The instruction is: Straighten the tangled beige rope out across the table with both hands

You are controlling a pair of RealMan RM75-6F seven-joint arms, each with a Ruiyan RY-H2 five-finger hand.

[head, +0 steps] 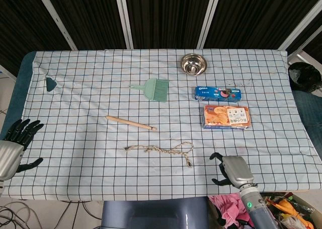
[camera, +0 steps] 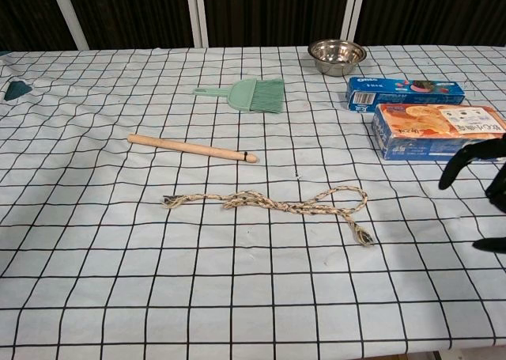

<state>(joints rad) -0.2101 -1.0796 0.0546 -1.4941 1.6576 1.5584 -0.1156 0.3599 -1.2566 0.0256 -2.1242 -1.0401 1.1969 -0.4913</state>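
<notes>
My right hand (head: 233,170) hangs over the near edge of the table, fingers (camera: 466,161) curled partway but spread, holding nothing; in the chest view only its dark fingertips show at the right border. My left hand (head: 11,147) hangs above the left edge of the table, fingers spread wide and apart, palm empty; the chest view does not show it.

The beige rope (head: 160,150) lies untouched on the checked tablecloth (head: 90,153), well left of my right hand and far from my left. It runs across the near middle of the table: a frayed end at the left, a twisted, knotted stretch in the middle, then a loop at the right whose tail curls back toward me and ends in a small knot (camera: 363,236).

Just beyond the rope's left half lies a wooden stick (head: 131,123), slanted, apart from the rope. Further back rests a green hand brush (head: 151,89), bristles pointing right. On the right side, an orange biscuit box (head: 227,117) lies flat, with a blue Oreo package (head: 218,93) just behind it and near it. A steel bowl (head: 193,64) stands near the far edge. A small dark green scrap (head: 50,83) lies at the far left of the cloth.
</notes>
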